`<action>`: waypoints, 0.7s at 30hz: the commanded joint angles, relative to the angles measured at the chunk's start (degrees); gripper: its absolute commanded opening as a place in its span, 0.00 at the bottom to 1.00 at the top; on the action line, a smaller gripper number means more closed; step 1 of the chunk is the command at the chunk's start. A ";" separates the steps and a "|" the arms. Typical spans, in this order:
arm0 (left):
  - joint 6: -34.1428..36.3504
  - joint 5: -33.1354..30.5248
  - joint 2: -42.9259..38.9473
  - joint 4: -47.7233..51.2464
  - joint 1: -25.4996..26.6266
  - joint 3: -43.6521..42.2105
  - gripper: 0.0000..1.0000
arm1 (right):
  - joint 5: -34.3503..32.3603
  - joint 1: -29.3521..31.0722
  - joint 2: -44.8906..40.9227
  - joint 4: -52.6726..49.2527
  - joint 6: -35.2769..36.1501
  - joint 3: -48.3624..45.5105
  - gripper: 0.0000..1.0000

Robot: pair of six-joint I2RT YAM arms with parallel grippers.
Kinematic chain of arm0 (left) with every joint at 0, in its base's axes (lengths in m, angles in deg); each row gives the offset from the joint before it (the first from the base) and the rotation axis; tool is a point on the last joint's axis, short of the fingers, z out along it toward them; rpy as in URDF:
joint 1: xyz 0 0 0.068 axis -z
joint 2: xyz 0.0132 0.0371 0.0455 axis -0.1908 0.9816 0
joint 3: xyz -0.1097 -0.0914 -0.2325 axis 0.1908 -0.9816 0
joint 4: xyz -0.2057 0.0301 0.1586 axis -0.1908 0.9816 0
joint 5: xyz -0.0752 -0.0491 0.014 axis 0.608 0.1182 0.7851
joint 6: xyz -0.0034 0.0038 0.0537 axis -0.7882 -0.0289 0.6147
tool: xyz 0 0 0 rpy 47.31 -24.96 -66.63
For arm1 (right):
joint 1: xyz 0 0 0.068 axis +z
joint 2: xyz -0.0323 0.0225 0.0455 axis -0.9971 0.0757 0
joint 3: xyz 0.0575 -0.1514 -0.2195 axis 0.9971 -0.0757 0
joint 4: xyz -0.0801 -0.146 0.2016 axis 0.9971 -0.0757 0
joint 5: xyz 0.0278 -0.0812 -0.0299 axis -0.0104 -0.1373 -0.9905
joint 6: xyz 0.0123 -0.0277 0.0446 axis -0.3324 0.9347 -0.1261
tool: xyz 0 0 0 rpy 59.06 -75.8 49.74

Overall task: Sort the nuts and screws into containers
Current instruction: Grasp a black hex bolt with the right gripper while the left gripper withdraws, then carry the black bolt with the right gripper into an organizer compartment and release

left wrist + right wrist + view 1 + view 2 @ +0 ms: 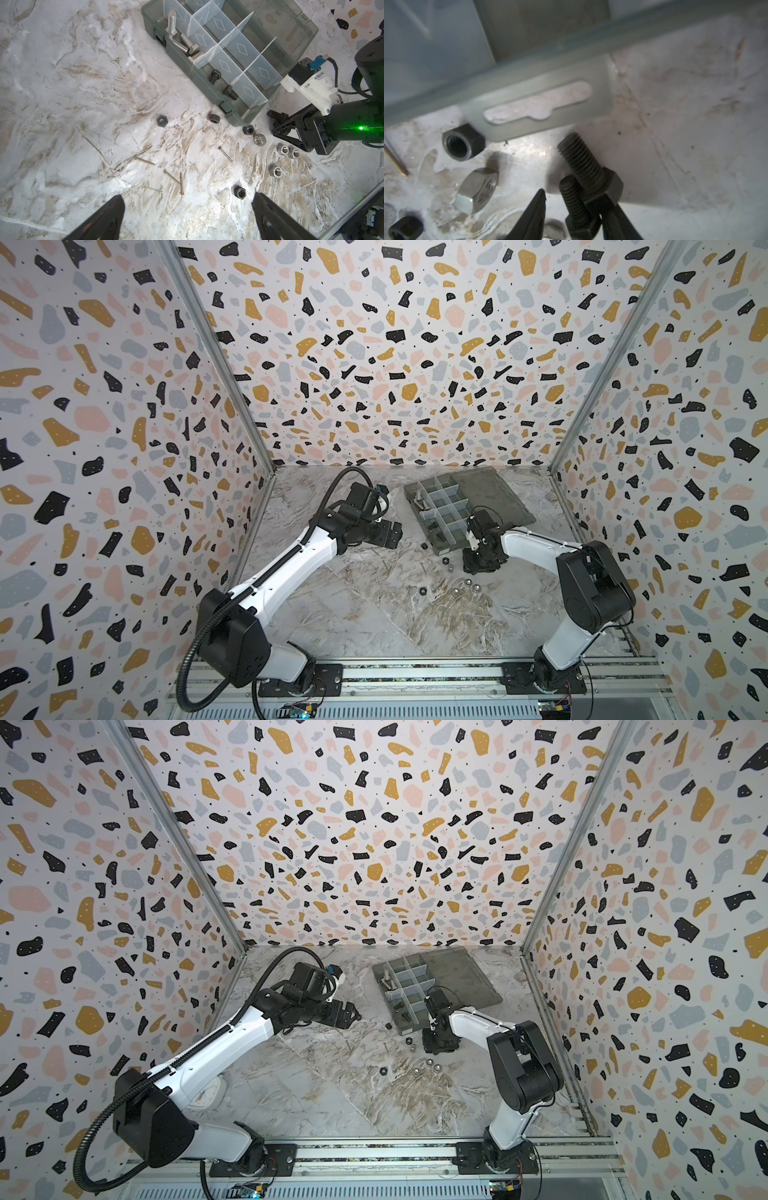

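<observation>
Just beside the organiser box (185, 64), right gripper (573, 193) straddles a black hex bolt (574, 207), jaws part-spread; left gripper (188, 196), farther off, spread wide.

Your left arm (295, 572) and right arm (536, 545) both wear white shells on the long links, with black housings at the joints. A black ribbed hose (185, 668) loops at lower left of both top views. In the left wrist view, the left gripper (187, 195) shows two black wedge fingers (108, 218) along the bottom. At right sit a white camera mount (307, 87), a blue plug (316, 63) and a green light (361, 128).
</observation>
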 commanded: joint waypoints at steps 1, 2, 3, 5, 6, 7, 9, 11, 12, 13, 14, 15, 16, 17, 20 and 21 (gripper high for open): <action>0.32 1.14 -0.53 -2.02 -0.42 -0.67 0.97 | 0.30 1.03 1.05 -4.19 -1.46 -1.42 0.44; 0.30 1.12 -0.49 -2.12 -0.42 -0.73 0.97 | 0.23 1.09 1.04 -4.24 -1.44 -1.49 0.43; 0.24 1.06 -0.50 -2.32 -0.42 -0.71 0.97 | 0.00 1.13 1.09 -4.48 -1.44 -1.42 0.39; 0.17 0.99 -0.33 -2.32 -0.51 -0.72 0.97 | -0.72 1.13 1.55 -5.28 -1.30 -1.14 0.31; 0.16 0.97 -0.29 -2.33 -0.51 -0.69 0.97 | -0.82 1.12 1.80 -5.54 -1.16 -1.05 0.28; 0.21 0.89 -0.34 -2.31 -0.59 -0.76 0.97 | -0.97 1.12 1.87 -5.82 -1.10 -0.96 0.26; 0.21 0.83 -0.33 -2.35 -0.67 -0.91 0.97 | -1.07 1.06 1.82 -6.33 -0.90 -0.81 0.20; 0.21 0.64 -0.33 -2.24 -0.77 -0.91 0.97 | -0.91 1.14 1.52 -7.37 -1.00 -0.29 0.17; 0.21 0.62 -0.38 -2.14 -0.84 -0.88 0.97 | -0.68 1.14 1.12 -8.03 -1.00 0.15 0.16; 0.21 0.54 -0.43 -2.09 -0.90 -0.79 0.97 | -0.27 1.09 0.65 -8.65 -1.01 0.66 0.15; 0.21 0.45 -0.55 -2.13 -0.95 -0.81 0.97 | 0.05 1.14 0.01 -9.50 -1.01 1.44 0.15; 0.19 0.44 -0.59 -2.13 -1.09 -0.67 0.97 | 0.17 1.22 -0.71 -10.32 -1.09 2.24 0.15; 0.10 0.29 -0.52 -2.12 -1.12 -0.67 0.97 | 0.21 1.22 -1.23 -11.10 -1.11 3.24 0.15; 0.11 0.27 -0.51 -2.11 -1.29 -0.44 0.97 | 0.23 1.22 -1.79 -11.98 -1.03 4.38 0.15; 0.11 0.29 0.10 -2.05 -1.48 0.41 0.97 | 0.66 1.31 -2.63 -14.19 -0.71 8.42 0.15; 0.15 0.42 0.33 -2.04 -1.55 0.77 0.97 | 0.92 1.30 -2.49 -15.00 -0.64 10.13 0.15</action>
